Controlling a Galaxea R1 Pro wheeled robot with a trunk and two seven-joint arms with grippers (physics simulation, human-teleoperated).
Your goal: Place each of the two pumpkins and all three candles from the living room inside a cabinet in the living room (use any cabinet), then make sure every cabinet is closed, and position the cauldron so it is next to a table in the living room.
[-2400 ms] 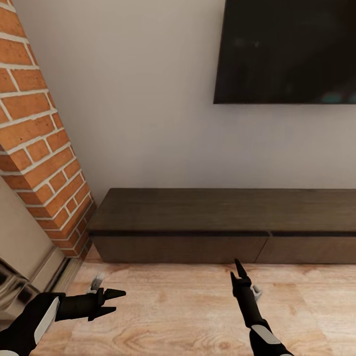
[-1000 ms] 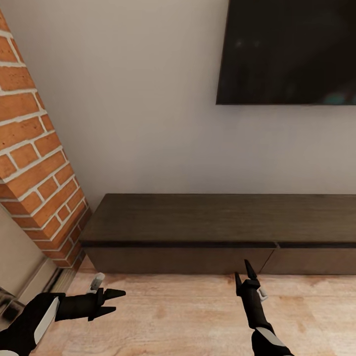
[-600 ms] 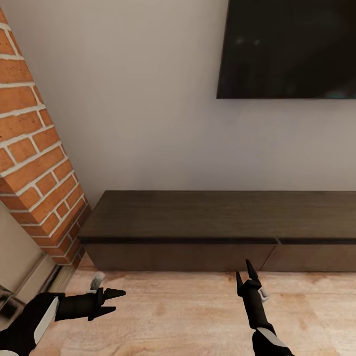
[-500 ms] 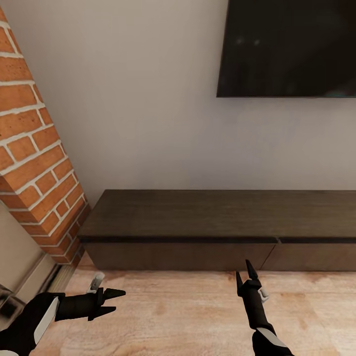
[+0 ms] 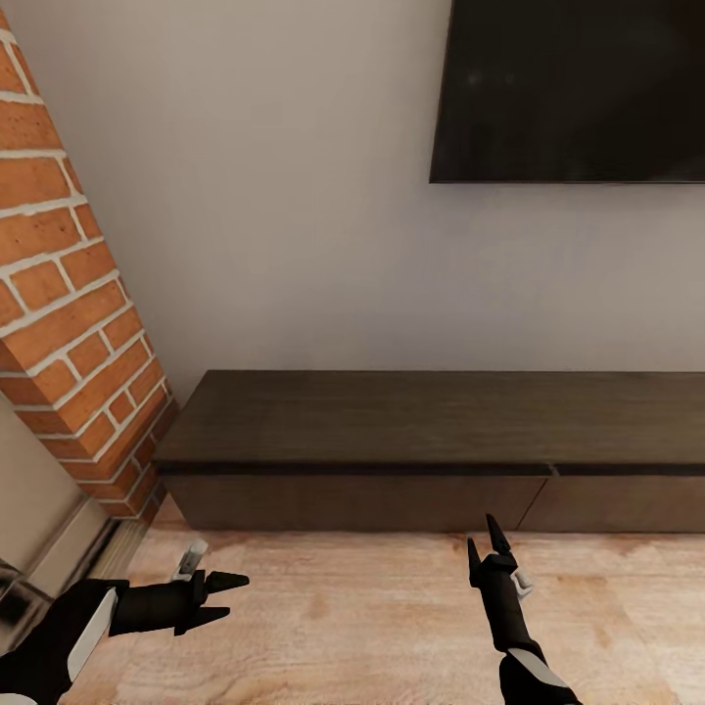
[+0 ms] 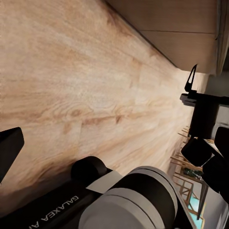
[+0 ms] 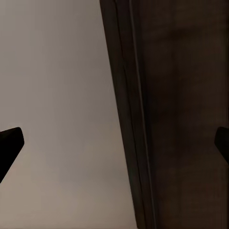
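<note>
The cabinet (image 5: 411, 421) is a long low dark brown unit against the white wall, and its drawer fronts (image 5: 343, 501) are shut. My left gripper (image 5: 235, 597) hangs open over the wooden floor, pointing right, short of the cabinet's left part. My right gripper (image 5: 484, 540) is open and empty, pointing at the seam between two drawer fronts, just in front of them. The right wrist view looks along the cabinet (image 7: 186, 114) top edge and the wall, between widely spread fingertips (image 7: 9, 143). Pumpkins, candles, cauldron and table are out of view.
A red brick column (image 5: 69, 294) stands at the cabinet's left end, with a beige and metal frame (image 5: 39, 509) beside it. A dark flat screen (image 5: 578, 88) hangs on the wall above the cabinet. Pale wooden floor (image 5: 372, 627) lies under both arms.
The whole picture has shifted: the camera came a little closer to the cabinet, then tipped down slightly. Both grippers keep the same open pose.
</note>
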